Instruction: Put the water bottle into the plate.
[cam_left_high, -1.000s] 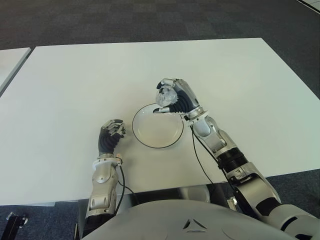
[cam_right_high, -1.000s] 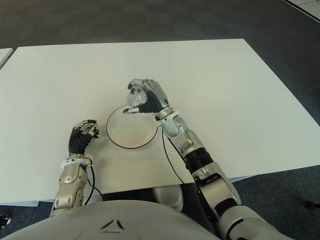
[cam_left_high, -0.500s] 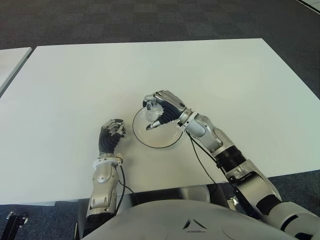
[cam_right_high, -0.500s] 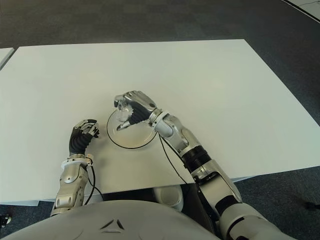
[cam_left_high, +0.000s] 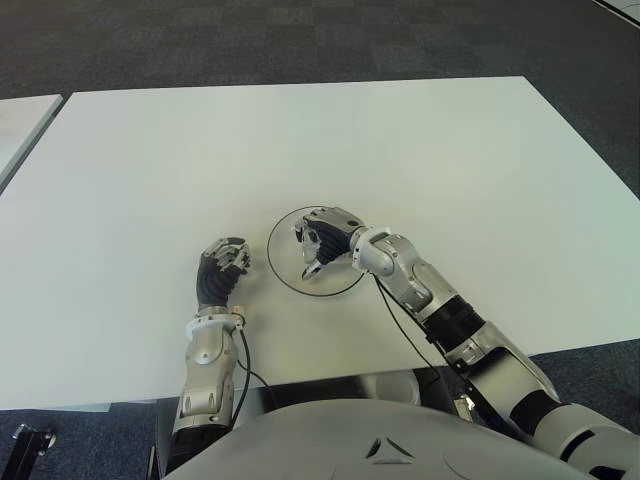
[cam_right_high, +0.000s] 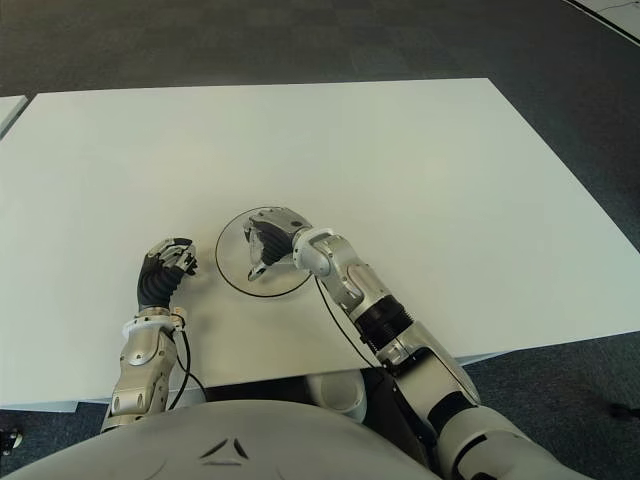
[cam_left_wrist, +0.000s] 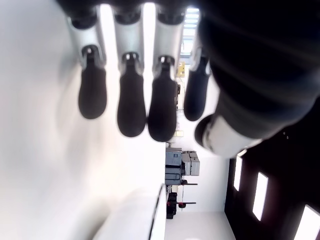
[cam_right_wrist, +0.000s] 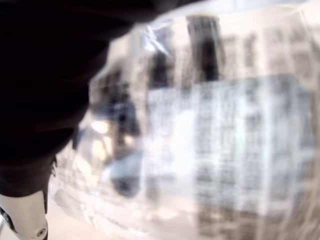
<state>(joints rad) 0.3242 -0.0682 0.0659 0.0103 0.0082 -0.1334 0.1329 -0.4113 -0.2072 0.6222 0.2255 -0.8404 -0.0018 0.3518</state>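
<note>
My right hand is down inside the white, dark-rimmed plate near the table's middle front, fingers curled around the clear plastic water bottle. Most of the bottle is hidden by the fingers in the eye views. The right wrist view is filled by the bottle's clear plastic pressed close against the palm. I cannot tell whether the bottle touches the plate's bottom. My left hand shows just left of the plate, fingers curled with nothing in them.
The white table stretches wide on all sides of the plate. Its front edge runs close below my hands. Dark carpet lies beyond the far edge, and another white table's corner shows at far left.
My right hand has swung from above the plate's far rim down into the plate, turning over with the bottle still held. The left hand has stayed put.
</note>
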